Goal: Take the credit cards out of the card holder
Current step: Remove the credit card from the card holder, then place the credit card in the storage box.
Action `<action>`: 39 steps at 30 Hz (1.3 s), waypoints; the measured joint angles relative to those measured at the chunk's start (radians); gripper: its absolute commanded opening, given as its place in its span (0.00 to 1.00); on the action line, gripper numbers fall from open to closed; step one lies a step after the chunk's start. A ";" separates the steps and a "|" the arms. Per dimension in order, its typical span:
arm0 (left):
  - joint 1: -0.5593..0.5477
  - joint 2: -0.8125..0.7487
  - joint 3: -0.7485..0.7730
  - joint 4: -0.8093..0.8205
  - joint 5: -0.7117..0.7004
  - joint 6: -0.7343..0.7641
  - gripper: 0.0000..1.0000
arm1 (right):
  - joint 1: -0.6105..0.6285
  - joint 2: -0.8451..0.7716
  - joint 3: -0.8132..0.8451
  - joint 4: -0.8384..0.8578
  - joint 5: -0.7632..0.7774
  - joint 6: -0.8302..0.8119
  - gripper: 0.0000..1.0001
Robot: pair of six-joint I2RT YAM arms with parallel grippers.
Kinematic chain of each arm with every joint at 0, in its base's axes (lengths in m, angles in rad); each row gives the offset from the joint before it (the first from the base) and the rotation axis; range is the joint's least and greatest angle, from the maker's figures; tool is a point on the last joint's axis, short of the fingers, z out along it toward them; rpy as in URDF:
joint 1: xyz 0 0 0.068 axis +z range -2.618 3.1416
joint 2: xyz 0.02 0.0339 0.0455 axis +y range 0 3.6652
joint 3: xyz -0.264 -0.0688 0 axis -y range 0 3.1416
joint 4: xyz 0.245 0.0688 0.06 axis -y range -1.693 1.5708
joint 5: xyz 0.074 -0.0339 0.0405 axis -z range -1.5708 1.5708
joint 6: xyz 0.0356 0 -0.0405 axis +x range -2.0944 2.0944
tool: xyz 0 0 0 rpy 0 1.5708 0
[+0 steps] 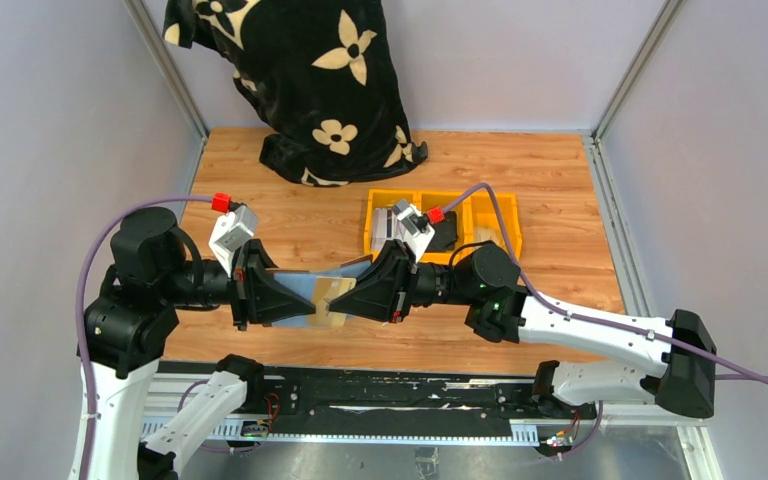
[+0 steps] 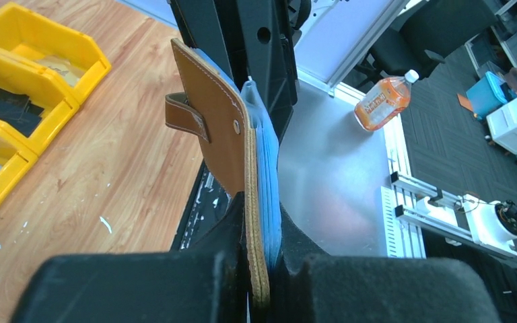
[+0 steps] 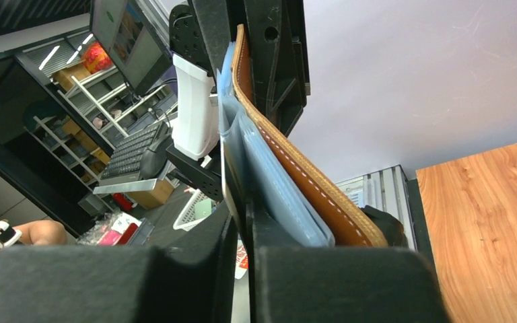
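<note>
The brown leather card holder (image 1: 332, 296) hangs in the air between my two grippers, over the table's front edge. My left gripper (image 1: 282, 297) is shut on one end of it. In the left wrist view its jaws (image 2: 264, 269) clamp the leather flap (image 2: 212, 128) and the blue-clear sleeves (image 2: 267, 175) together. My right gripper (image 1: 355, 292) meets it from the right. In the right wrist view its jaws (image 3: 242, 229) are shut on the thin pale edge of a credit card (image 3: 224, 168). The sleeves (image 3: 269, 182) and leather (image 3: 309, 188) lie outside its right finger.
Yellow plastic bins (image 1: 380, 196) stand behind the grippers, one holding a black lumpy object (image 1: 447, 236); they also show in the left wrist view (image 2: 40, 40). A black floral cloth (image 1: 300, 70) lies at the back of the table. An orange bottle (image 2: 384, 101) lies off the table.
</note>
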 measured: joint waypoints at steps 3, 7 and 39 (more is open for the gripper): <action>0.000 -0.002 0.000 -0.001 0.002 -0.002 0.00 | 0.000 -0.006 0.000 -0.016 0.002 -0.006 0.00; 0.000 0.001 0.000 0.001 0.001 -0.004 0.00 | -0.009 -0.048 -0.021 -0.051 0.013 -0.018 0.00; 0.000 -0.049 -0.035 -0.103 -0.193 0.263 0.00 | -0.823 -0.438 0.023 -1.114 0.192 -0.293 0.00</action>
